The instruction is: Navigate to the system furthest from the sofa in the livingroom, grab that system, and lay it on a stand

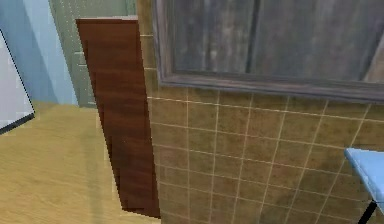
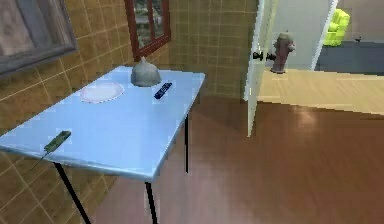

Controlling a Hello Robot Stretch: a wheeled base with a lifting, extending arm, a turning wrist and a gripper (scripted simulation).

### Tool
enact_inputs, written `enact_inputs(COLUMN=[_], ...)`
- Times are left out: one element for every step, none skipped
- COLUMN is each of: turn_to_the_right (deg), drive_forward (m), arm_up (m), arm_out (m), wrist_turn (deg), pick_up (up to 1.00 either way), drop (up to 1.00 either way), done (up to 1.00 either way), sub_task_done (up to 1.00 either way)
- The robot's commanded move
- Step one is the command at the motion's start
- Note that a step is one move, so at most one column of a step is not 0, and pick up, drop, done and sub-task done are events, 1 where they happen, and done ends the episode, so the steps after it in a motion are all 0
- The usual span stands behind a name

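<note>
Blue table, white plate, grey dome

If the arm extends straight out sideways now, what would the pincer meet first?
Probably the light blue rectangular table, near its right edge; otherwise the tan tiled wall behind. Depth is unclear.

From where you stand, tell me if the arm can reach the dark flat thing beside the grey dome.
Probably yes: the dark flat thing lies on the far part of the blue table, beside the grey dome, with bare tabletop before it and nothing standing between. It may need a long reach.
</note>
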Motion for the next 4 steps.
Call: enact_inputs(turn_to_the_right=[3.0,0.0,-30.0,-3.0], drive_forward=[0.0,0.05,0.0,0.0], arm_up=[0.0,0.0,0.0,0.0], arm_out=[0.0,0.0,0.0,0.0], wrist_turn=[0.0,0.0,0.0,0.0], pick_up=[0.0,0.0,0.0,0.0], drop=[0.0,0.0,0.0,0.0], done=[0.0,0.0,0.0,0.0], sub_task_done=[0.0,0.0,0.0,0.0])
